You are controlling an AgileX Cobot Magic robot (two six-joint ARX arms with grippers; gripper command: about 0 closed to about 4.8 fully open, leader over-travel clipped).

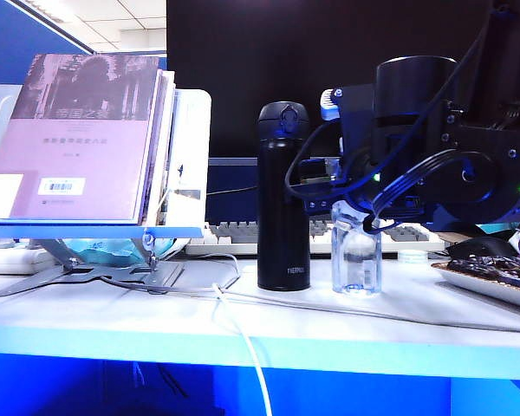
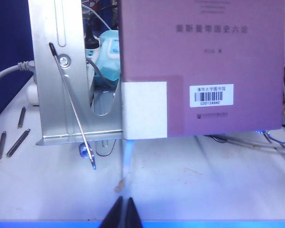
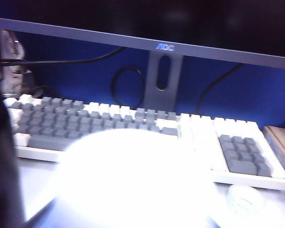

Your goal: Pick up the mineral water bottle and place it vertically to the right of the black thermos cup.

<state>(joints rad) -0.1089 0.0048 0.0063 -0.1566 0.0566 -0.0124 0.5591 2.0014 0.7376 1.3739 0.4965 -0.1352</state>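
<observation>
On the left part of the tabletop (image 1: 113,316) a purple book (image 1: 82,139) leans on a metal stand (image 1: 87,269). The left gripper (image 2: 123,212) sits low before that book in the left wrist view, its fingers pressed together on nothing. Toward the middle, the black thermos cup (image 1: 283,196) stands upright in front of the keyboard (image 1: 243,234). Just beside it on its right, apart from it, the mineral water bottle (image 1: 356,249) stands upright, near the front edge. The right gripper (image 1: 360,221) hangs at the bottle's top; whether its fingers grip or stand clear cannot be told. A tray (image 1: 494,279) lies at the right edge.
</observation>
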